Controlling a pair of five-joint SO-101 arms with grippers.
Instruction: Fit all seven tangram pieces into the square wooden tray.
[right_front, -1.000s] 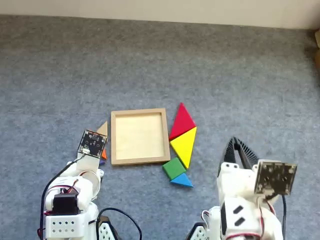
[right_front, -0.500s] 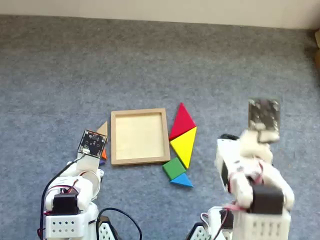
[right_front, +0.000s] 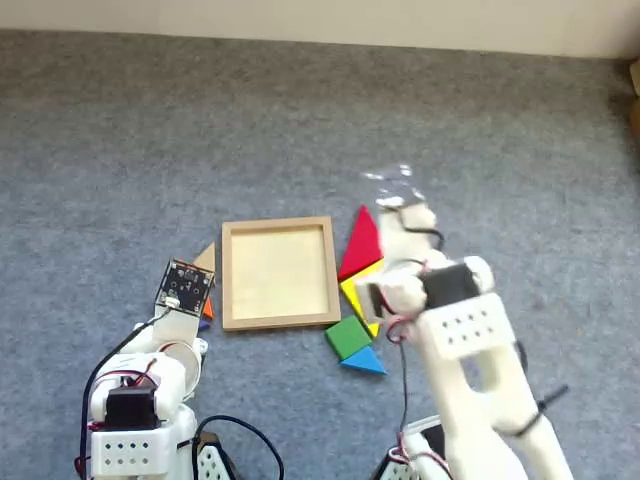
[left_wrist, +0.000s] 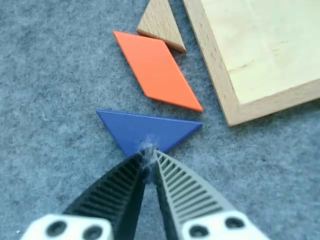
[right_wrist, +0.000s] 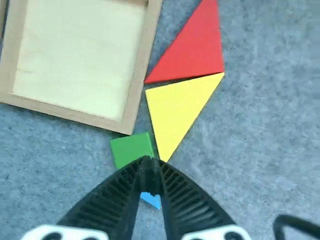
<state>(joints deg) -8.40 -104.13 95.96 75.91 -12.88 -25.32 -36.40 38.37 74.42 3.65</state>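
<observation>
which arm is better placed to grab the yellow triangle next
Right, probably. The right gripper hovers shut at the tip of the yellow triangle; the left gripper sits across the tray at the dark blue triangle.

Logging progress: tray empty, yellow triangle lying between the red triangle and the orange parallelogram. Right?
No. The tray is empty, but the yellow triangle lies between the red triangle and the green square, as the right wrist view shows.
</observation>
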